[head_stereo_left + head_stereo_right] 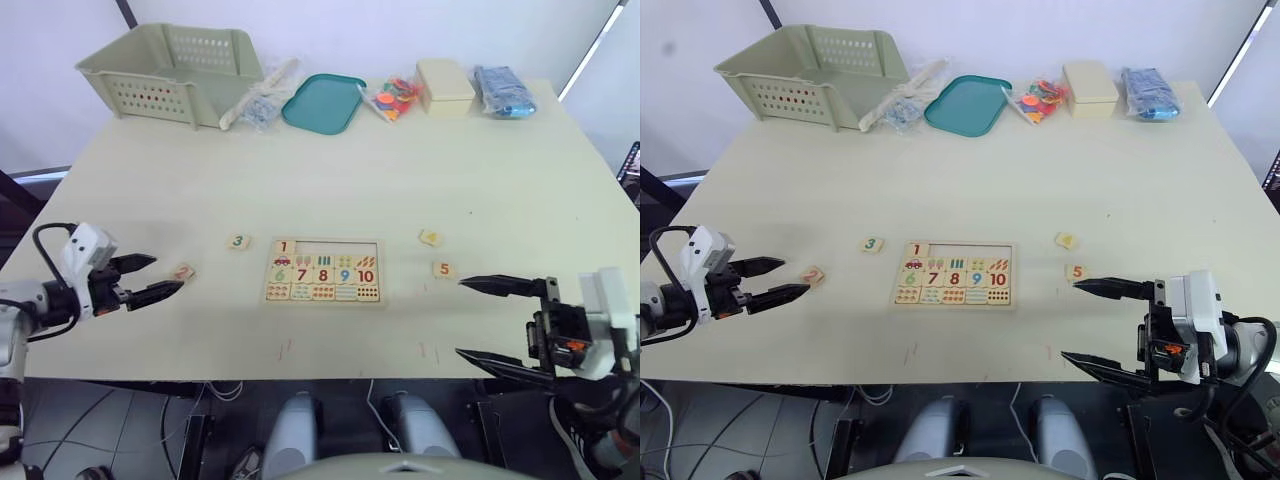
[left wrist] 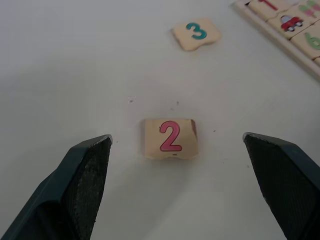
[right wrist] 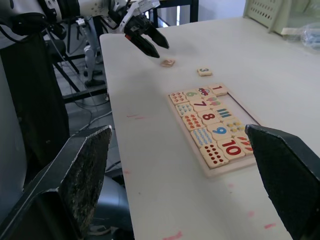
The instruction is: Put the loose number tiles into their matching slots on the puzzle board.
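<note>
Left end effector (image 1: 160, 278) spread around the 2 tile (image 2: 171, 138), untouched; right end effector (image 1: 478, 318) spread wide, empty

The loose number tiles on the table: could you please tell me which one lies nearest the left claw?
The pink 2 tile: it lies just ahead of the open left claw, between its fingers' line. The green 3 tile sits farther off, toward the puzzle board.
</note>
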You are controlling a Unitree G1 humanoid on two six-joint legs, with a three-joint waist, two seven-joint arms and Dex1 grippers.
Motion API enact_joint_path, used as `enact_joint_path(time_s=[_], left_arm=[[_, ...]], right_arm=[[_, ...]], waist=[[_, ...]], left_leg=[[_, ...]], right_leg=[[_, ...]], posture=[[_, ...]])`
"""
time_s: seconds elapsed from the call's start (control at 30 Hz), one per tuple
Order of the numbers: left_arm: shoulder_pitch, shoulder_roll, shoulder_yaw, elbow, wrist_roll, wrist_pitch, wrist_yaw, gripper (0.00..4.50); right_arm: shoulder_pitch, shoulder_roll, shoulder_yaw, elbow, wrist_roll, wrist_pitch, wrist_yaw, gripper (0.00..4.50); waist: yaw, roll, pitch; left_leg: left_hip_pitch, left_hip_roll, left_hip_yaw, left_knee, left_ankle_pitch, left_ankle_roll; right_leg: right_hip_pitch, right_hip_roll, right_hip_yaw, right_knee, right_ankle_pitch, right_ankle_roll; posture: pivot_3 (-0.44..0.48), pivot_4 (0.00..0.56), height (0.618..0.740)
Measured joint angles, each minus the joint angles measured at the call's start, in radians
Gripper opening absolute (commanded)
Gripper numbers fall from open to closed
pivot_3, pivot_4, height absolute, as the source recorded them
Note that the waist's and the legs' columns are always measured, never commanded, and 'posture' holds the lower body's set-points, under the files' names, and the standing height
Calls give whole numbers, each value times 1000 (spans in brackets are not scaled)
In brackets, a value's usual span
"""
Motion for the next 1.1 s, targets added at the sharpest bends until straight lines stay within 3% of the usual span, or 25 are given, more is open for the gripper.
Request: enact_joint_path(time_s=[0.5,1.1], left_arm=[[-27,-14,-69,0,69,19,73,4468],[-33,-44,-77,-48,83,44,138,4468]], right_arm=[[30,20,0,-52,4,-1,-45,4500],[25,40,36,-56,-13,-2,-71,4500]], waist=[[0,0,0],[11,0,0]], left_leg=[[0,0,0,0,0,0],[0,0,0,0,0,0]], right_leg=[[0,0,0,0,0,0],[0,0,0,0,0,0]], posture=[[0,150,740],[0,150,740]])
